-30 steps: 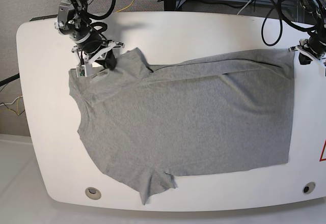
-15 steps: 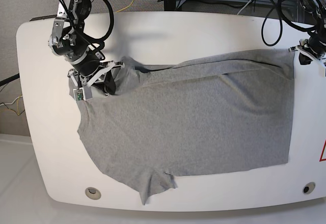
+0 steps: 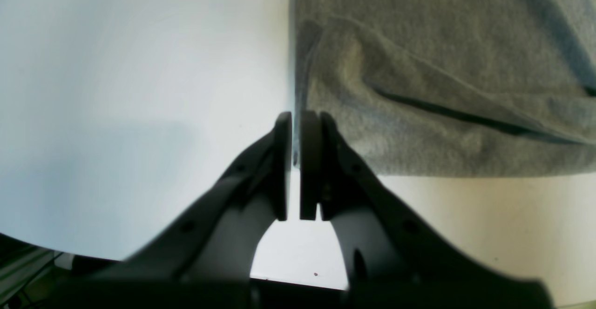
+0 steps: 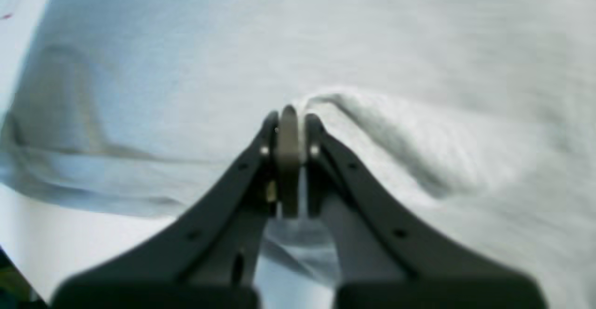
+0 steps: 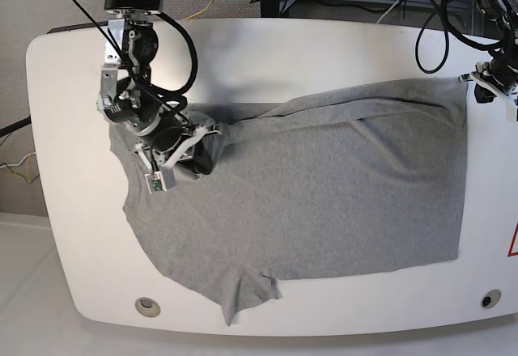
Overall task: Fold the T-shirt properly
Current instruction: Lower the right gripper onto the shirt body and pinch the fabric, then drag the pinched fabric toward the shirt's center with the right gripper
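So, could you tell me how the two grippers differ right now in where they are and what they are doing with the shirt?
The right gripper is over the shirt at its sleeve end, pinching a raised fold; the left gripper sits at the shirt's far hem corner, at the cloth's edge. The right gripper's fingers visibly hold fabric, while whether the left gripper's fingers hold any is unclear. Both are shut.

Grey T-shirt (image 5: pixel 324 194) spread across white table (image 5: pixel 267 48)

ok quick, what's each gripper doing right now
left gripper: closed at the T-shirt edge, hold cannot be told
right gripper: closed, pinching a T-shirt fold
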Motion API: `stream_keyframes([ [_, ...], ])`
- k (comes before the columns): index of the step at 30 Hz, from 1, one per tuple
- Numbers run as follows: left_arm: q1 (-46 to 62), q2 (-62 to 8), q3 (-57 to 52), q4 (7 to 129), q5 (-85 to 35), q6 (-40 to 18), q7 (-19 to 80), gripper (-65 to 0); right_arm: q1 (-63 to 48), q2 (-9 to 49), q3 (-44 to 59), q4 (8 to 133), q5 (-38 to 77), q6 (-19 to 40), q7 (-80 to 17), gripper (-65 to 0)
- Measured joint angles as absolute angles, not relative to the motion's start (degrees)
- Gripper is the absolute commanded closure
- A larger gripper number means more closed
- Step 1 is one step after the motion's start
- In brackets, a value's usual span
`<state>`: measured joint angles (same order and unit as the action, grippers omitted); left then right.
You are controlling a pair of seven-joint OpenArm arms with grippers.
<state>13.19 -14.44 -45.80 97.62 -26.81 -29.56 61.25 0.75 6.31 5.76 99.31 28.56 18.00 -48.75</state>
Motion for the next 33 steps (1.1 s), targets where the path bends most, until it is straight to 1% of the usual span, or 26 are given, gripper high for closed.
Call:
stream_keyframes([
  [3, 13.21, -14.48, -45.80, 97.62, -26.74, -29.56, 61.25, -3.0, 2.61, 6.35, 2.68, 97.86, 28.45, 14.81, -48.66, 0.0],
  [10, 13.19, -14.37, -45.80, 97.62, -26.76, -29.56, 61.25, -3.0, 5.56, 6.52, -2.50, 95.04, 28.71, 11.94, -44.95, 0.0],
  [27, 13.19, -14.44, -45.80, 97.62, -26.79, -29.56, 61.25, -3.0, 13.08, 6.83, -2.74, 84.75, 28.53, 11.40, -44.60, 0.0],
  [33, 13.19, -14.46, -45.80, 97.62, -26.79, -29.56, 61.25, -3.0, 13.76, 6.79, -2.72, 83.90, 22.92, 11.55, -44.60, -0.1],
])
